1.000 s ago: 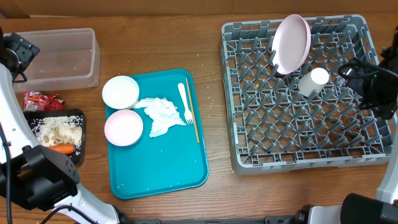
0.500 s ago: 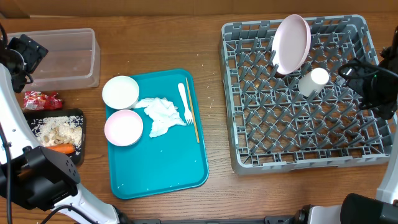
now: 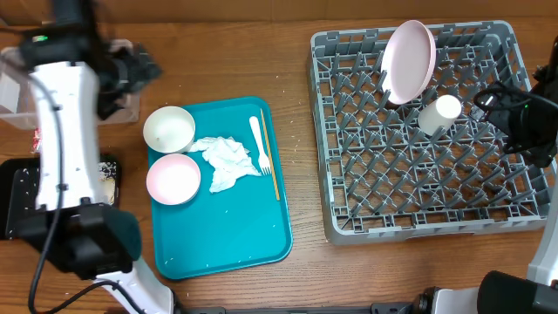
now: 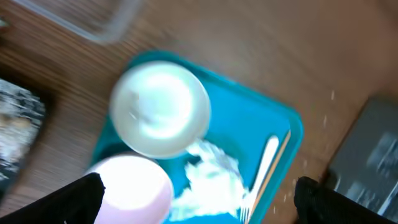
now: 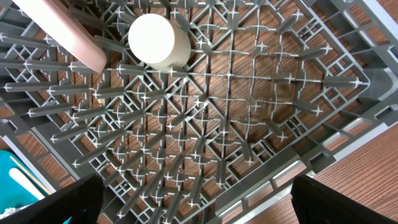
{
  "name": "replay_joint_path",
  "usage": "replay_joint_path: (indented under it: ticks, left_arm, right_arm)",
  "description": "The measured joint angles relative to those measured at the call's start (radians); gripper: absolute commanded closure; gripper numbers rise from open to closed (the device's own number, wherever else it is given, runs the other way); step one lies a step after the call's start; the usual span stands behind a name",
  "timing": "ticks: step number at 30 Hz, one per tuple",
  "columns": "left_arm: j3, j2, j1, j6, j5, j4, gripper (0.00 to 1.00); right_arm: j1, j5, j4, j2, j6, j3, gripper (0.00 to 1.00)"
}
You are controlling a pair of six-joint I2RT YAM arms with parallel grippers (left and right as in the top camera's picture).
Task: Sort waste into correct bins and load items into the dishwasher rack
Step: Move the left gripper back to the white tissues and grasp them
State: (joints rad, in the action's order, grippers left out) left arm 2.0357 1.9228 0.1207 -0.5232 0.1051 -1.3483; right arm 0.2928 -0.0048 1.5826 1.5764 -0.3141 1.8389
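My left gripper [image 3: 139,68] is open and empty, blurred, above the table beside the clear tub [image 4: 93,18]. Its wrist view looks down on the white bowl [image 4: 160,111], pink bowl [image 4: 130,190], crumpled tissue [image 4: 211,180] and white fork [image 4: 264,162]. Overhead, the white bowl [image 3: 169,129], pink bowl [image 3: 173,178], tissue [image 3: 225,160], fork [image 3: 259,144] and chopstick [image 3: 269,166] lie on the teal tray [image 3: 227,235]. The pink plate [image 3: 408,61] and white cup [image 3: 438,114] stand in the grey rack [image 3: 349,218]. My right gripper [image 3: 493,100] hovers open over the rack [image 5: 249,124]. The carrot is hidden.
My left arm covers most of the clear tub and the black tray [image 3: 108,167], where some beige scraps show. A sliver of the red wrapper [image 3: 37,139] shows at the far left. The rack's corner [image 4: 373,155] shows in the left wrist view.
My left arm has swung from the far left edge rightward over the tub, toward the teal tray. The right arm and all objects have not moved.
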Motion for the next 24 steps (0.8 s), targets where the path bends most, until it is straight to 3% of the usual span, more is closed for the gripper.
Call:
replay_joint_path:
  ticks: [5,10,19,24]
  left_arm:
    - [-0.127,0.0,-0.144,-0.029,-0.06,0.073,0.0]
    - [-0.23,0.0,-0.155,-0.035,-0.082,0.115,0.02]
    - [-0.313,0.0,-0.191,0.125,-0.013,0.127,0.02]
    - [-0.417,0.0,-0.281,0.132,0.004,0.137,0.0]
  right_arm:
    - [0.0,0.0,0.001,0.0,0.0,0.0,0.0]
    - [0.0,0.0,0.0,0.0,0.0,0.0,0.0]
    - [0.0,0.0,0.0,0.0,0.001,0.0,0.0]
    - [0.0,0.0,0.001,0.0,0.0,0.0,0.0]
